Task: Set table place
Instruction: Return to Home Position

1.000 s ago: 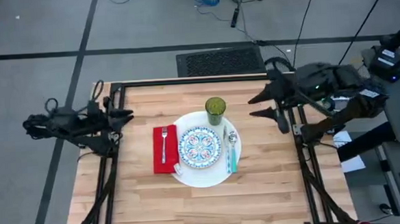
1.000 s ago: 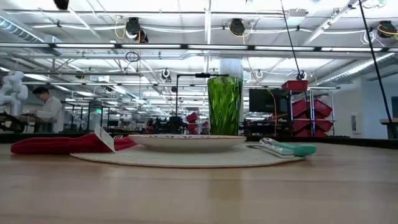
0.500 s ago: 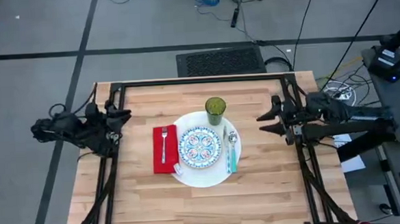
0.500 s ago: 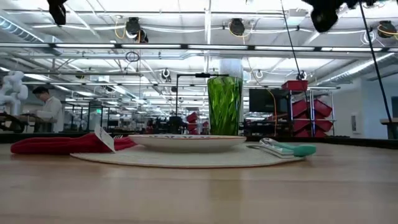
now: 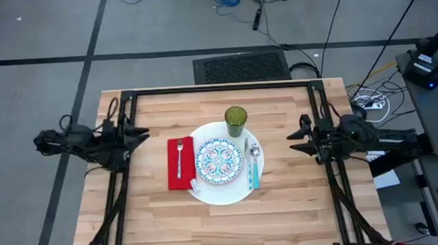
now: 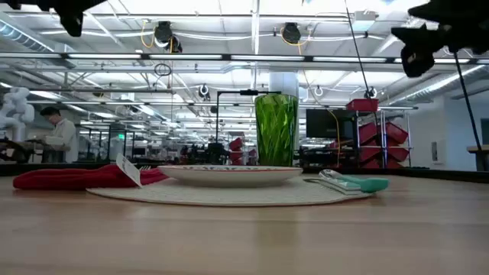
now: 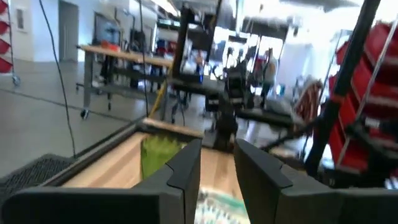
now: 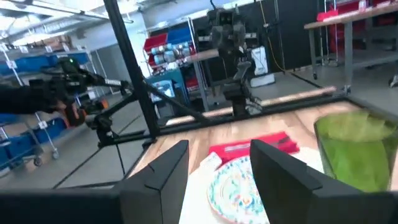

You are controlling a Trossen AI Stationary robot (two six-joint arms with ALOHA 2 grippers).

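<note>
while your right gripper [image 5: 295, 138] sits wide and left gripper [image 5: 139, 131] narrow, a stray inward swing could topple the green cup [image 5: 235, 119].

Both arms sit raised at opposite sides, left hand [image 5: 141, 132] and right hand [image 5: 294, 142] pointing inward, fingers parted.

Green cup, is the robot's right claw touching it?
Apart. The high view shows a stretch of bare table between the open right gripper and the green cup.
</note>
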